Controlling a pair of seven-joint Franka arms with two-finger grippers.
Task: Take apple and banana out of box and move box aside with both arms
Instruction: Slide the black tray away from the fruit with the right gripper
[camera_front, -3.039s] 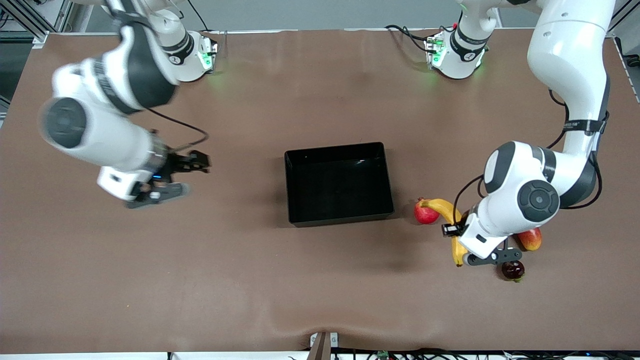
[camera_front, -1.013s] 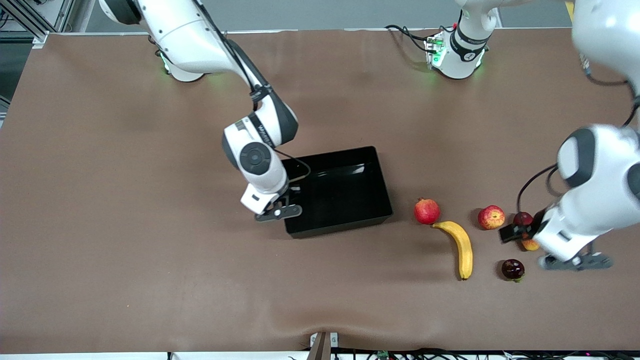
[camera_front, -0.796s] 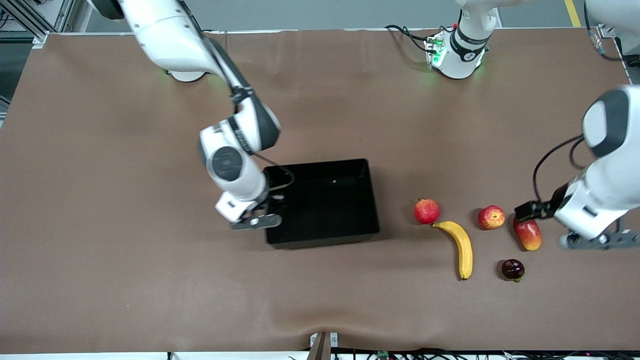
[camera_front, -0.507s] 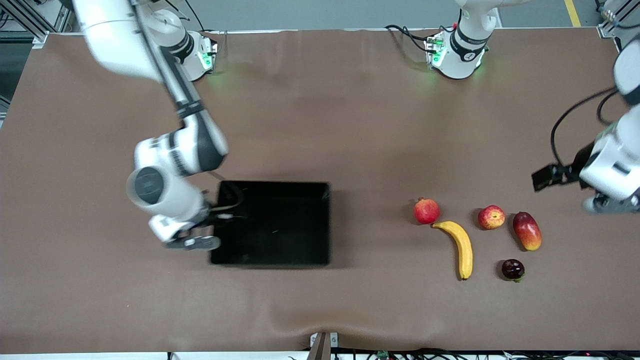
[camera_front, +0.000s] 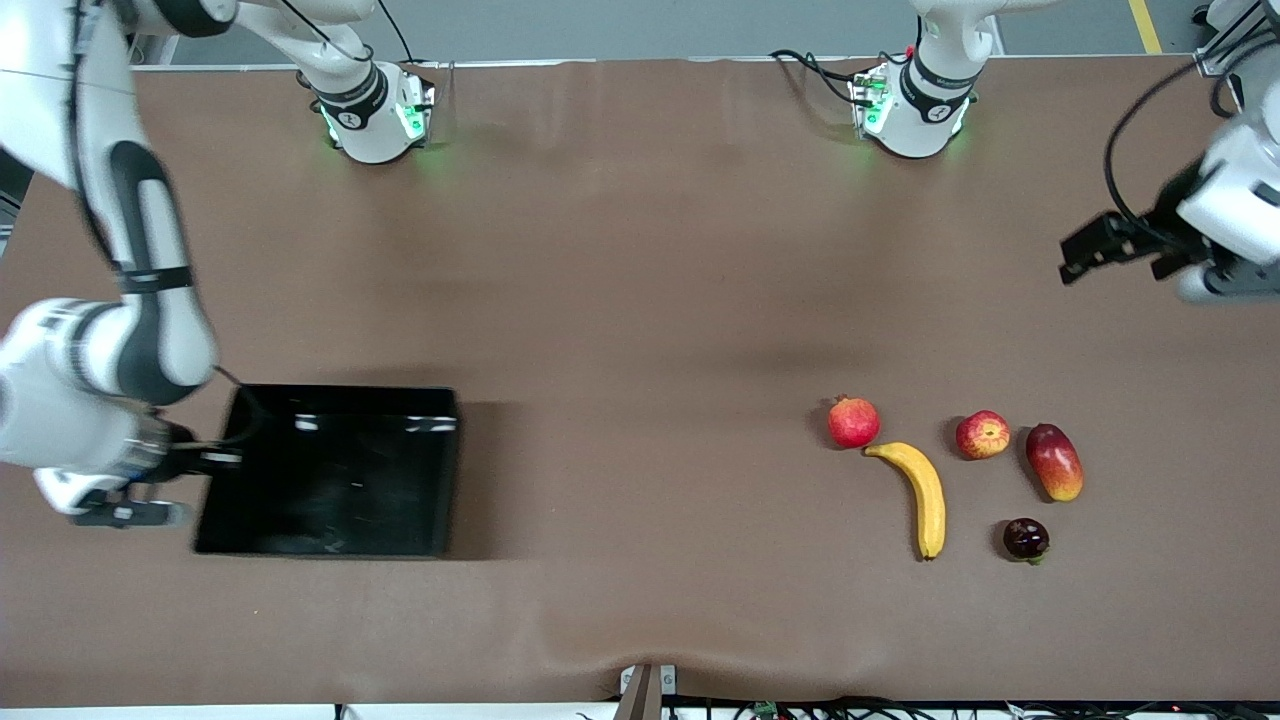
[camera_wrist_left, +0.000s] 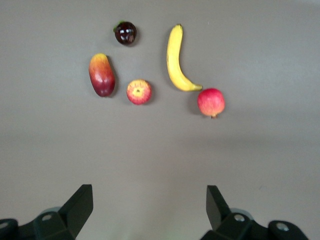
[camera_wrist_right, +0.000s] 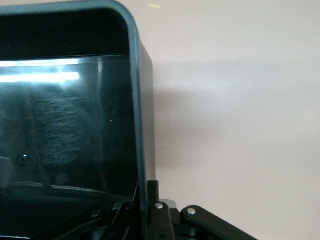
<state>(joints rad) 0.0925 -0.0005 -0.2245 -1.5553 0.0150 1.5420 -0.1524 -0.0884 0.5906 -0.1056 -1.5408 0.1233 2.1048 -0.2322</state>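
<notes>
The black box (camera_front: 330, 470) lies near the right arm's end of the table. My right gripper (camera_front: 205, 460) is shut on its end wall (camera_wrist_right: 142, 125), one finger inside and one outside (camera_wrist_right: 147, 200). The yellow banana (camera_front: 925, 490) and the small red-and-yellow apple (camera_front: 982, 434) lie on the table toward the left arm's end, seen from above as the banana (camera_wrist_left: 174, 60) and the apple (camera_wrist_left: 139, 92). My left gripper (camera_front: 1240, 290) hangs open and empty (camera_wrist_left: 150, 205) high over bare table at the left arm's end, apart from the fruits.
A red pomegranate (camera_front: 853, 421) touches the banana's stem end. A red-and-yellow mango (camera_front: 1054, 461) lies beside the apple. A small dark round fruit (camera_front: 1026, 538) lies nearer the camera. Both arm bases (camera_front: 372, 110) stand along the table's back edge.
The right arm has dragged the box from the table's middle toward its own end and nearer the camera. The left arm has risen away from the fruits, now open.
</notes>
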